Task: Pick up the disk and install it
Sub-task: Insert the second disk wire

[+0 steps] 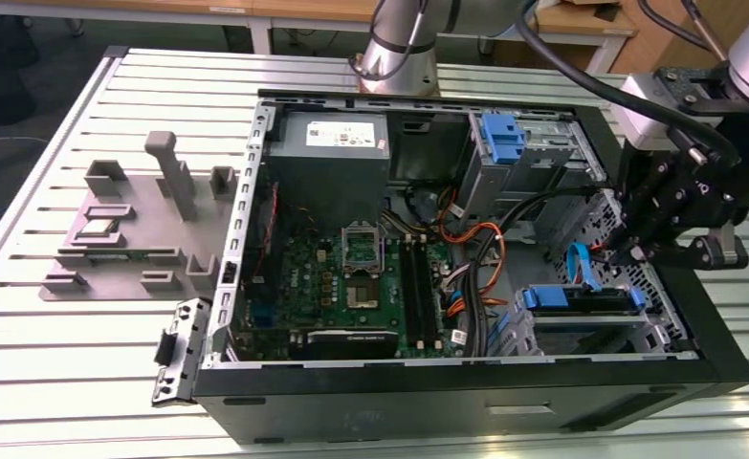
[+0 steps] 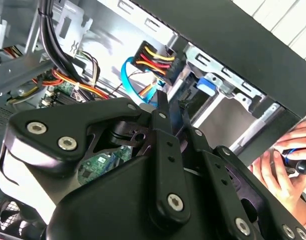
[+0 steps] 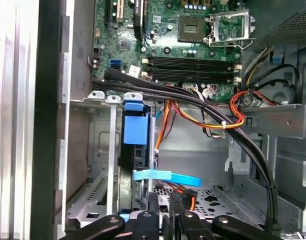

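Black end effector (image 3: 163,210), fingers nearly closed on nothing, hangs beside the blue-railed silver disk (image 3: 134,145) seated in its bay; its fingertips could snag the flat blue cable (image 3: 165,177).

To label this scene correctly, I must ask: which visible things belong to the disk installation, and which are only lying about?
Belonging to the job: black robot claw; disk with blue plastic rails, in the grey metal drive cage; open black computer case.
Lying about: grey plastic fixture on the slatted table; tall blue plastic latch piece; a person's hand.
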Controlling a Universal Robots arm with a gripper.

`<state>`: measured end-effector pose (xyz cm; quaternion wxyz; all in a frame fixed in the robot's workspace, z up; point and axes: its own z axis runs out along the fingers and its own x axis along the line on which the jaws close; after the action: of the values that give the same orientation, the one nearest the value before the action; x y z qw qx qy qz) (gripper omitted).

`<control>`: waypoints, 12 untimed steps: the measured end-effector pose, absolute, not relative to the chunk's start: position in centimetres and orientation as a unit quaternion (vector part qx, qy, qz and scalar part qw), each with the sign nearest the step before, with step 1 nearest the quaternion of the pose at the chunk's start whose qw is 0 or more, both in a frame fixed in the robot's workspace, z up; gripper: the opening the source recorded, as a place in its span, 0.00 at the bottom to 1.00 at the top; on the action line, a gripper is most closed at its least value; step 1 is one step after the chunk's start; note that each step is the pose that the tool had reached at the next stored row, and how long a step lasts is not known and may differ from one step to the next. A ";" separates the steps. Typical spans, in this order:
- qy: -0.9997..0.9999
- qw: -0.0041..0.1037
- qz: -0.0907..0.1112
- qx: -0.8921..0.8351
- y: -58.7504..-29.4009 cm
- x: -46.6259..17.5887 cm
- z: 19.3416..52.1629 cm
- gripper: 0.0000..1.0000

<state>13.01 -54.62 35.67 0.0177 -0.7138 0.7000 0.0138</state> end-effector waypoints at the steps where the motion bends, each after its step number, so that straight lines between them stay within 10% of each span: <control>1: 0.700 0.018 0.014 -0.714 -54.5 13.1 35.7 0.24; 12: 0.700 0.018 0.014 -0.714 -54.0 14.2 35.5 0.24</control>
<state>14.22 -54.02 35.52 0.0177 -0.7138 0.7000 0.0138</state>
